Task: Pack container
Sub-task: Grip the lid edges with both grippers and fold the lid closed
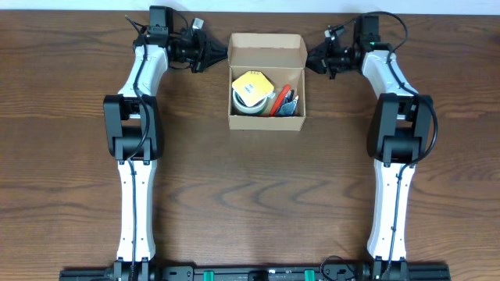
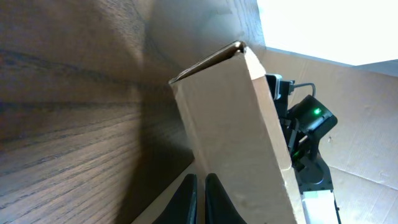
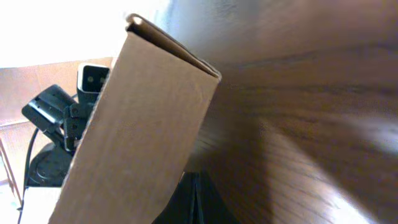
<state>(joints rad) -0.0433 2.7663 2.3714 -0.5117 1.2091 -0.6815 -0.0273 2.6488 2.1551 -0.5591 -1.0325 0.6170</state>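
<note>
Dark wooden table is carrying the open cardboard container at its far middle, a tape roll lying inside. The left gripper and the right gripper are flanking its raised lid, both pinched shut, holding nothing. Light and easily dented, it is likely wanting gentle pushes on the stiff flap edge.

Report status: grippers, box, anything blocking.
Left gripper shut, right gripper shut, one at each side of the box. Lid open, items inside. Nothing seen blocking the lid.

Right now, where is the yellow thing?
The yellow thing sits in the left half of the open cardboard box, beside a red tool, seen from overhead.
</note>
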